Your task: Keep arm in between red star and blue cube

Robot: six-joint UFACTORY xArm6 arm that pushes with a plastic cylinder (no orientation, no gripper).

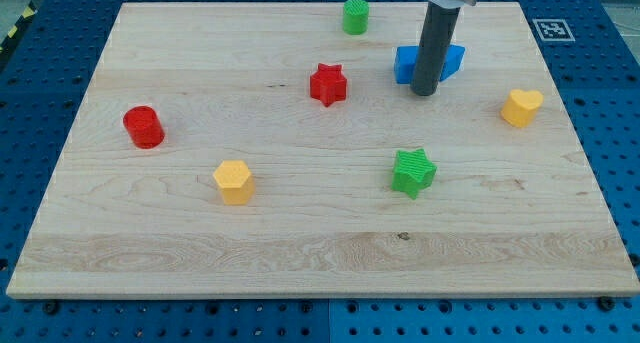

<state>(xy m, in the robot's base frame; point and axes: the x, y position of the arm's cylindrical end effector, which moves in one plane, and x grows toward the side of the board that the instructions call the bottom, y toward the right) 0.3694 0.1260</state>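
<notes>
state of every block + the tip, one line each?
my tip: down on the board, against the blue cube's front
blue cube: partly hidden behind the rod
red star: flat, left of the tip, apart
green cylinder: upright
red cylinder: upright
yellow hexagon: flat
green star: flat
yellow heart: flat

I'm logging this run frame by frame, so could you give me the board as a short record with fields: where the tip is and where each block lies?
tip: my tip at the blue cube's near edge, in front of it, at the red star's right
top: green cylinder
left: red cylinder
right: yellow heart
bottom centre: yellow hexagon, green star
surface: wooden board
</notes>
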